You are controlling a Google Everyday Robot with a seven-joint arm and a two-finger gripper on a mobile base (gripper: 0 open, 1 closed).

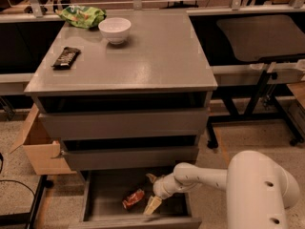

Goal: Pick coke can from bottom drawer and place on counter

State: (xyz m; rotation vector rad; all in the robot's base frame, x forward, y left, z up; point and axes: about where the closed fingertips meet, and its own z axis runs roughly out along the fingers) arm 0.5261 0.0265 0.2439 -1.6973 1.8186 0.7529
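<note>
The coke can, red with pale marks, lies on its side in the open bottom drawer, left of centre. My gripper reaches into the drawer from the right, just right of the can and apart from it. One pale finger points down at the drawer's front and another shows near the back; the fingers stand spread, with nothing between them. The counter is the cabinet's flat grey top above.
On the counter stand a white bowl, a green snack bag and a dark candy bar. The two upper drawers are shut. A cardboard box sits left of the cabinet. My white arm base fills the lower right.
</note>
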